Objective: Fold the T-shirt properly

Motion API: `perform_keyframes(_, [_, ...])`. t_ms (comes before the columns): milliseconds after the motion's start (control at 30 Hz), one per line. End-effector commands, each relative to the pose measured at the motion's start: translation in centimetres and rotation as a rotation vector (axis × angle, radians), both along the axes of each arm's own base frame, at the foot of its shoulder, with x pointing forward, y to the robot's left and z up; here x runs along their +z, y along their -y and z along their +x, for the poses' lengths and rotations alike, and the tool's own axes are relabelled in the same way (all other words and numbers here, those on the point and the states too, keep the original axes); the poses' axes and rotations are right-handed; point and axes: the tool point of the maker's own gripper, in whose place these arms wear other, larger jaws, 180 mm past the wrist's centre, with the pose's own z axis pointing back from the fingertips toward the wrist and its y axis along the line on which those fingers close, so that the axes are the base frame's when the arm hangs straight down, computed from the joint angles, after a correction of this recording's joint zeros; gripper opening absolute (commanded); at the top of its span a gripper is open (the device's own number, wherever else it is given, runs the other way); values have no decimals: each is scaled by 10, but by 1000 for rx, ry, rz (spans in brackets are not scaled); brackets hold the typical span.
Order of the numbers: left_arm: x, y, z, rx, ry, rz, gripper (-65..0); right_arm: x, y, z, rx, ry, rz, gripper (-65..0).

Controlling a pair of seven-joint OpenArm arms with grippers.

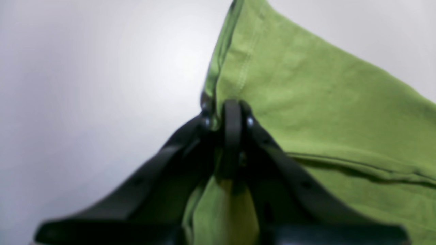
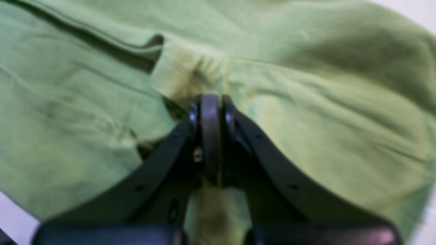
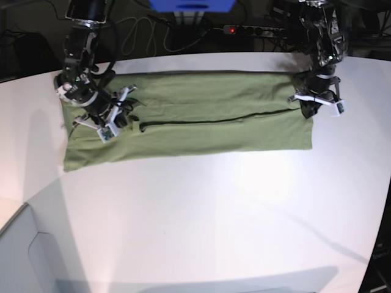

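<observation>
Two pincers, both closed, at opposite ends of one green T-shirt

Item one: T-shirt, olive-green, short and wide in its present layout. Lies across the pale table toward twelve o'clock in the base view, its long fold line running from side to side. The lower edge hangs toward six o'clock at both ends, with creases gathered at the nine-o'clock end.

Item two: left gripper, located between two and three o'clock in the base view. Jaws narrowed to a slim gap, clenched on the T-shirt's side edge where the fold line meets it. In the left wrist view, a pinched strip of cloth runs up from the tips toward twelve o'clock.

Item three: right gripper, located between nine and ten o'clock in the base view. Jaws closed, tips against rumpled cloth. A raised, crumpled flap stands just beyond them, toward eleven o'clock in the right wrist view. Whether cloth is caught between the tips: cannot tell.
</observation>
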Motion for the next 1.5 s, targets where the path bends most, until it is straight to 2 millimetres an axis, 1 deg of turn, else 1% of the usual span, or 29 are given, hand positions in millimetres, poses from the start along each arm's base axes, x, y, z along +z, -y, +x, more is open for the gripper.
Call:
perform_keyframes(0, [-3, -2, -5, -2, -33, 9, -650, 20, 1, 9, 19, 72, -1, -650])
perform_keyframes(67, [-3, -2, -5, -2, -33, 9, -650, 43, 2, 14, 27, 137, -26, -650])
perform_keyframes(133, [-1, -2, -3, -4, -28, 10, -650, 63, 3, 15, 34, 193, -51, -650])
perform_keyframes(167, [3, -2, -1, -6, -18, 14, -650, 72, 9, 14, 27, 215, -73, -650])
perform_keyframes(200, [8, -1, 1, -11, -5, 17, -650, 76, 14, 14, 17, 225, -84, -650])
perform_keyframes(233, [14, 1, 4, -18, 12, 22, -650, 76, 18, 12, 9, 225, -90, -650])
perform_keyframes(267, [18, 2, 6, -22, 23, 25, -650, 75, 21, 12, 2, 221, -92, -650])
perform_keyframes(400, [38, 7, 15, -42, 76, 42, -650, 46, 26, 6, -16, 139, -70, -650])
perform_keyframes(433, [44, 8, 17, -48, 92, 46, -650, 39, 32, 3, -28, 118, -70, -650])
perform_keyframes(500, [59, 12, 24, -62, 131, 56, -650, 27, 34, -1, -38, 80, -59, -650])
perform_keyframes(567, [74, 16, 29, -75, 169, 67, -650, 18, 34, -4, -42, 54, -51, -650])
perform_keyframes(700, [108, 29, 41, -109, 261, 84, -650, 5, 35, -10, -46, 15, -39, -650])
perform_keyframes(767, [126, 41, 44, -114, 315, 73, -650, 0, 34, -12, -48, 1, -33, -650])
perform_keyframes(867, [153, 55, 47, -127, 390, 74, -650, -2, 36, -12, -45, -6, -36, -650])
perform_keyframes(967, [162, 87, 51, -196, 424, 35, -650, 1, 36, -7, -41, 4, -39, -650])
perform_keyframes(1067, [156, 123, 51, -276, 415, -23, -650, 2, 37, -6, -41, 7, -40, -650])
perform_keyframes(1200, [155, 179, 54, -403, 419, -87, -650, 1, 38, -6, -44, 5, -44, -650])
perform_keyframes(1333, [146, 228, 57, -516, 410, -88, -650, 1, 37, -7, -39, 5, -43, -650])
perform_keyframes(1467, [126, 261, 56, -582, 368, -81, -650, 1, 37, -7, -39, 3, -44, -650])
